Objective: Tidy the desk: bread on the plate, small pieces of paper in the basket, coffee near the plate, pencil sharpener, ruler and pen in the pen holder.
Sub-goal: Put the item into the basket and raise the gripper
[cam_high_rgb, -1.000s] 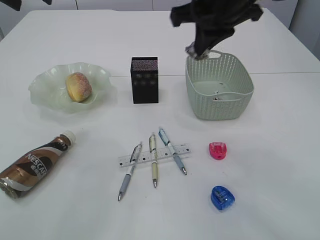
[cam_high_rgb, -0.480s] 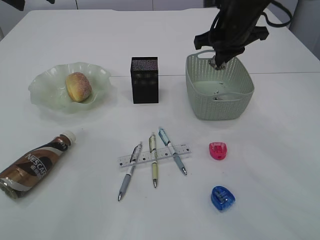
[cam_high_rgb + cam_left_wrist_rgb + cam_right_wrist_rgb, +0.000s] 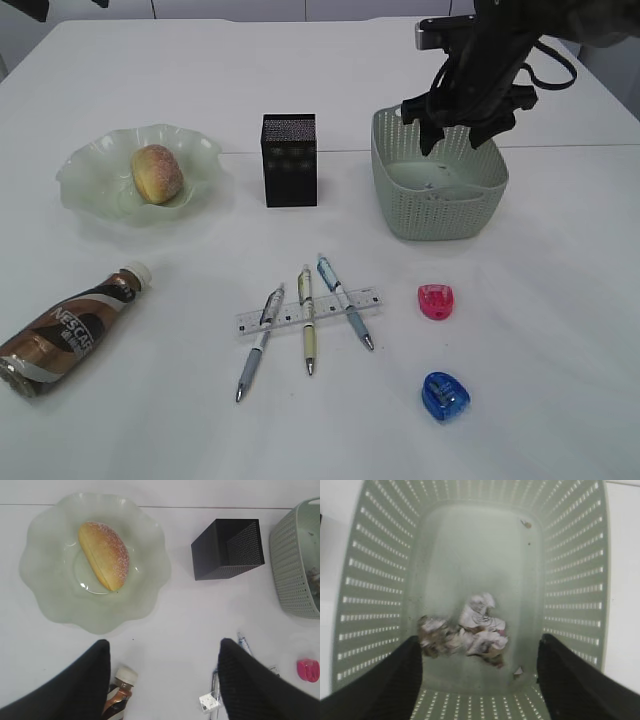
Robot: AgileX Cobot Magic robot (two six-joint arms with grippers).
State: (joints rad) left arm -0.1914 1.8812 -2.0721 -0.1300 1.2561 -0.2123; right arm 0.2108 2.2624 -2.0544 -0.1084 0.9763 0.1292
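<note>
My right gripper [image 3: 458, 135] hangs open over the sage green basket [image 3: 440, 215], nothing between its fingers; crumpled paper pieces [image 3: 470, 630] lie on the basket floor below it. The bread [image 3: 157, 172] sits on the wavy green plate [image 3: 90, 190]. The coffee [image 3: 70, 330] lies on its side at the front left. Three pens [image 3: 308, 335] lie across the clear ruler [image 3: 288, 315]. A pink pencil sharpener [image 3: 436, 300] and a blue one [image 3: 445, 395] lie to the right. The black pen holder [image 3: 289, 160] stands mid-desk. My left gripper [image 3: 162, 680] is open above the desk, empty.
The white desk [image 3: 560, 330] has bare room at the front right and behind the plate. In the left wrist view the pen holder [image 3: 227, 550] stands between the plate [image 3: 55, 595] and the basket [image 3: 292, 565].
My right gripper moved from the basket's back left rim to over its middle, then opened from shut. The left gripper has not changed.
</note>
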